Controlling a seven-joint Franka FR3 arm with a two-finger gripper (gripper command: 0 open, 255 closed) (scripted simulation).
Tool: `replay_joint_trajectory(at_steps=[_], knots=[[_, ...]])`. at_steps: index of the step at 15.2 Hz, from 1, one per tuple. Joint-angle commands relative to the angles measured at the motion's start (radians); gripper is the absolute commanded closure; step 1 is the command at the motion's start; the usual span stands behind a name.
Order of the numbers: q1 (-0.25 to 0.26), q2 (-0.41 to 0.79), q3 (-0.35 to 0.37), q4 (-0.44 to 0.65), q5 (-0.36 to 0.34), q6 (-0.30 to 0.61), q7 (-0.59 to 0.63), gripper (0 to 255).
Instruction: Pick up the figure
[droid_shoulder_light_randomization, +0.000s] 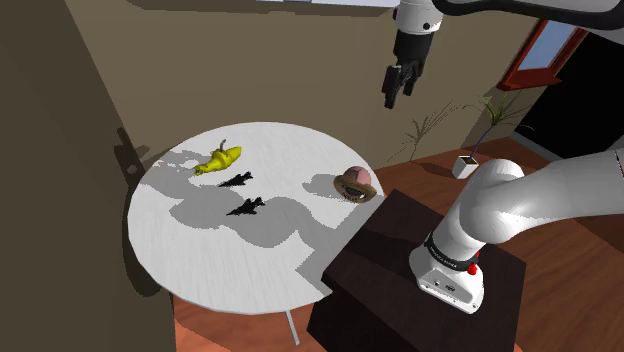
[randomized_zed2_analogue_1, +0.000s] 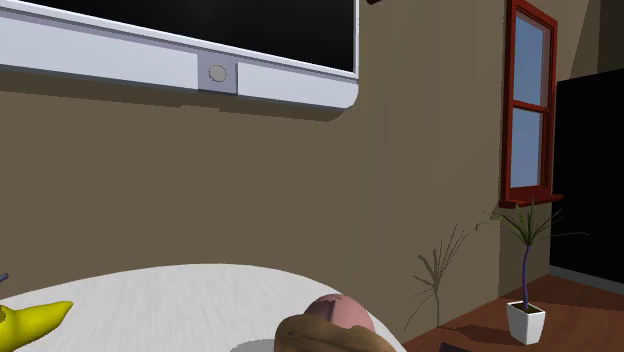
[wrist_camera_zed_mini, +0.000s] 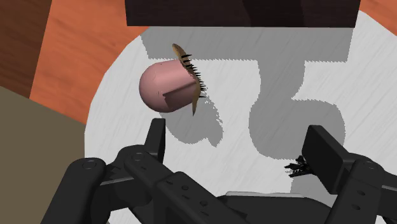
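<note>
Shoulder view: you find the figure (droid_shoulder_light_randomization: 356, 183), a pink rounded body with a brown brim-like piece, lying on the round white counter (droid_shoulder_light_randomization: 220, 270) near the edge closest to the dark stand (droid_shoulder_light_randomization: 380, 270). Nothing touches it. In the wrist view the figure (wrist_camera_zed_mini: 167, 86) lies on its side, pink dome and ragged brown brim plain to see, just beyond the tip of one finger, not between the two.

End effector (droid_shoulder_light_randomization: 397, 88): high above the counter, above and a little to the shoulder view's right of the figure, pointing down. In the wrist view the end effector (wrist_camera_zed_mini: 236, 133) has its fingers well apart, with bare counter (wrist_camera_zed_mini: 356, 76), shadow and a black spiky shape between them. You hold nothing.

Other things on the counter, shoulder view: two small black shapes (droid_shoulder_light_randomization: 237, 180) (droid_shoulder_light_randomization: 246, 207) near the middle, too small for you to identify; a yellow curved object (droid_shoulder_light_randomization: 220, 160) beyond them toward the wall, well apart from the figure. One black spiky shape (wrist_camera_zed_mini: 298, 167) shows just beside the other finger in the wrist view.

Second exterior view: low over the counter (randomized_zed2_analogue_1: 180, 300); figure (randomized_zed2_analogue_1: 330, 325) at the bottom edge, yellow object (randomized_zed2_analogue_1: 30, 322) at the far left. On the brown wall behind, a white-framed dark screen (randomized_zed2_analogue_1: 100, 50); to its right a red-framed window (randomized_zed2_analogue_1: 530, 100), and below that a thin plant in a white pot (randomized_zed2_analogue_1: 525, 320) on the wooden floor (randomized_zed2_analogue_1: 590, 300).
</note>
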Motion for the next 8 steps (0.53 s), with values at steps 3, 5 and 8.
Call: replay_joint_trajectory(at_steps=[3, 5, 8], knots=[[0.004, -0.006, -0.004, -0.072, -0.016, 0.070, -0.013, 0], [0.007, -0.006, -0.008, -0.140, -0.034, 0.141, -0.024, 0], [0.009, 0.006, -0.015, -0.233, -0.062, 0.252, -0.040, 0]])
